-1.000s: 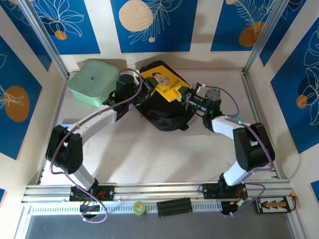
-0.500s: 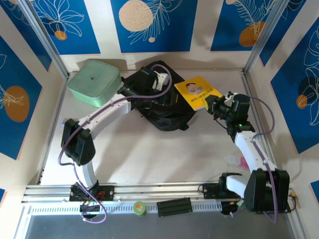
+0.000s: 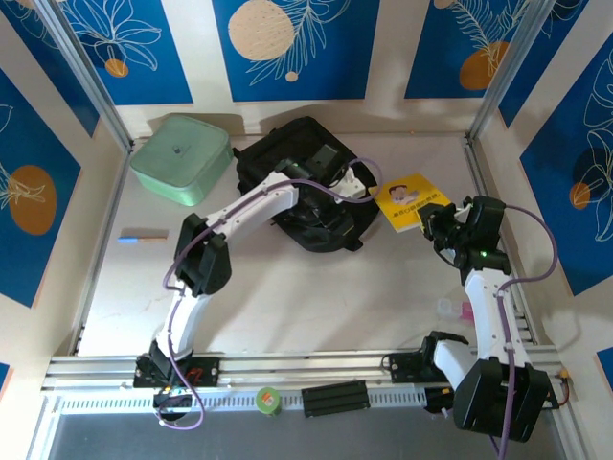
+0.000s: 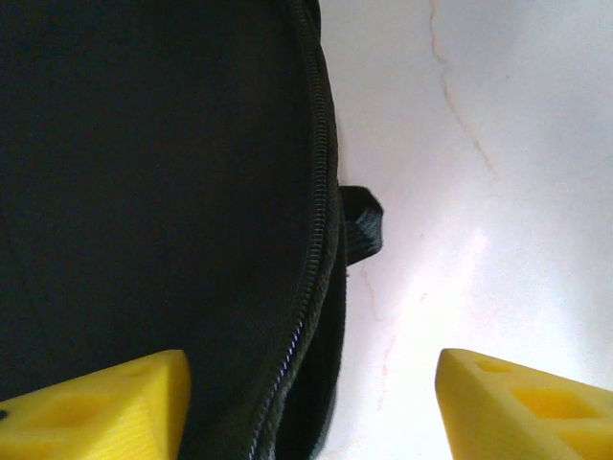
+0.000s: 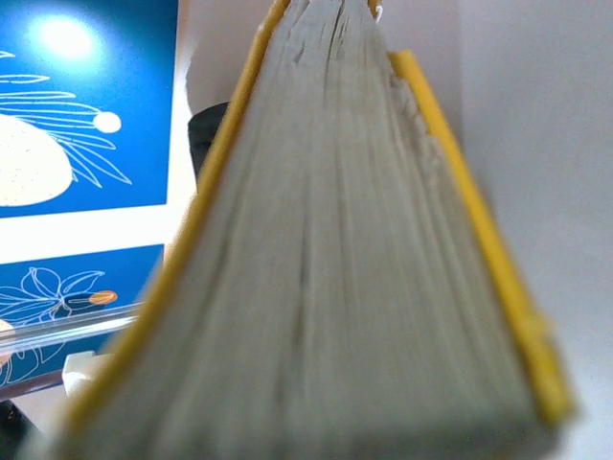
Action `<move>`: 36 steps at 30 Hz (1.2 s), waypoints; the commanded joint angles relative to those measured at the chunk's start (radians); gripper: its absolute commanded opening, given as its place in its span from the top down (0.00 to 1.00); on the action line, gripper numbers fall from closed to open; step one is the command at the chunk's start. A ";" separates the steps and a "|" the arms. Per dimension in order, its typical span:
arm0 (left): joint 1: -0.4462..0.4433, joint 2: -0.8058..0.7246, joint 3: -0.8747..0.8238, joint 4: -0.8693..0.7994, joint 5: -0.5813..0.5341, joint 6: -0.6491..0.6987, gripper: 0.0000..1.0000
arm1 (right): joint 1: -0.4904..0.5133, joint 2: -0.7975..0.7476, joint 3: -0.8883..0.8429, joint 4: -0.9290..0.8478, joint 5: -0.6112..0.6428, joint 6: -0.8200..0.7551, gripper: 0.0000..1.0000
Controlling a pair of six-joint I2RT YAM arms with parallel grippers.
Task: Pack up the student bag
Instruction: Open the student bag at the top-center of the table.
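Note:
The student bag (image 3: pixel 297 206), a big black soft backpack, lies at the back middle of the table. My left arm reaches across it, and my left gripper (image 3: pixel 332 192) hovers over its right side. In the left wrist view the jaws (image 4: pixel 311 388) are open, straddling the bag's zippered edge (image 4: pixel 321 192), with black fabric (image 4: pixel 144 192) on the left and bare table on the right. A yellow book (image 3: pixel 412 201) hangs right of the bag, clear of it, with my right gripper (image 3: pixel 437 222) shut on it. Its grey page edge (image 5: pixel 326 287) faces the right wrist camera.
A mint-green lidded box (image 3: pixel 180 158) sits at the back left, beside the bag. A thin blue and tan stick (image 3: pixel 142 235) lies at the left wall. A small pink and clear item (image 3: pixel 458 309) lies near the right arm. A green roll (image 3: pixel 268 400) rests on the front rail.
The right gripper has carried the yellow book off the bag toward the right. The left arm has moved over the bag from its middle to its right side.

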State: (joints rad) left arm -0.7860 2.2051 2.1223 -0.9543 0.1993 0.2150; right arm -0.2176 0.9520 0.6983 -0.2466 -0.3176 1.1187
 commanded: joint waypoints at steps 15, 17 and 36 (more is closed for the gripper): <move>-0.013 0.058 0.141 -0.158 -0.132 0.138 0.88 | -0.009 -0.038 0.015 0.000 -0.034 -0.016 0.92; -0.012 0.044 0.143 -0.138 -0.132 0.128 0.99 | -0.009 -0.040 0.016 -0.004 -0.031 -0.020 0.92; 0.001 -0.287 -0.220 0.381 -0.403 -0.066 1.00 | -0.023 -0.179 0.030 -0.061 0.069 -0.060 0.90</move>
State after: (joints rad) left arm -0.7887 1.9759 1.9430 -0.7269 -0.1333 0.1974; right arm -0.2371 0.7944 0.6987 -0.3283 -0.2600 1.0805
